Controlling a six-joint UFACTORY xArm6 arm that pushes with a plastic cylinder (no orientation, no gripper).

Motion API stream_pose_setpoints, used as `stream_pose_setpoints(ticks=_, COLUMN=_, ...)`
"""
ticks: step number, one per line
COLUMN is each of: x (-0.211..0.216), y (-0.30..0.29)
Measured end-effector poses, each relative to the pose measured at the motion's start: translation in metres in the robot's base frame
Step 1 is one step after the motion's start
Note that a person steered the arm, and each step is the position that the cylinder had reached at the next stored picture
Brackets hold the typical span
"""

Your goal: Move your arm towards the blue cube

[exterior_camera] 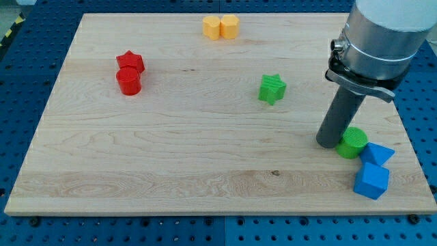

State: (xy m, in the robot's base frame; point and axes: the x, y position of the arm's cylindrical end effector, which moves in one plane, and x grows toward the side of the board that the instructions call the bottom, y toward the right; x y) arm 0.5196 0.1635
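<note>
Down in the view's bottom-right corner sits the blue cube (371, 180), close to the board's right edge and fully in view. Touching its top is a second blue block, wedge-like (377, 153), though its exact shape is hard to make out from here. Just to the view's left of that wedge stands a green cylinder (353, 143), partly hidden behind the dark straight rod.

My tip (328, 145) rests on the board right against the green cylinder's left side; whether they truly touch I cannot tell. The tip is near the blue cube, up and to the view's left of it, with the cylinder and wedge between. There is nothing here to open or close: the arm ends in a bare rod, holding nothing. The grey metal housing (379, 34) above the rod is cut off by the view's top edge.

Moving outward: a green star-shaped block (272, 88) stands alone near the middle. At the top edge, two yellow-orange blocks (220, 27) sit side by side, touching. Far over on the left, a red star-shaped block (130, 62) touches a red cylinder (128, 81) just below it.

No writing or labels can be read anywhere. The surface is a pale wooden board (171, 150) lying on a blue perforated table (27, 41).
</note>
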Motion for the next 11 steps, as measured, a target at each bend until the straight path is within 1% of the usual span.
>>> stream_pose_setpoints(ticks=1, x=-0.001, y=0.002)
stream_pose_setpoints(ticks=4, x=-0.021, y=0.005)
stream_pose_setpoints(ticks=5, x=0.002, y=-0.022)
stream_pose_setpoints(ticks=6, x=0.006, y=-0.024)
stream_pose_setpoints(ticks=7, x=0.021, y=-0.024)
stream_pose_setpoints(ticks=8, x=0.045, y=-0.024)
stream_pose_setpoints(ticks=9, x=0.045, y=-0.009)
stream_pose_setpoints(ticks=11, x=0.012, y=-0.008)
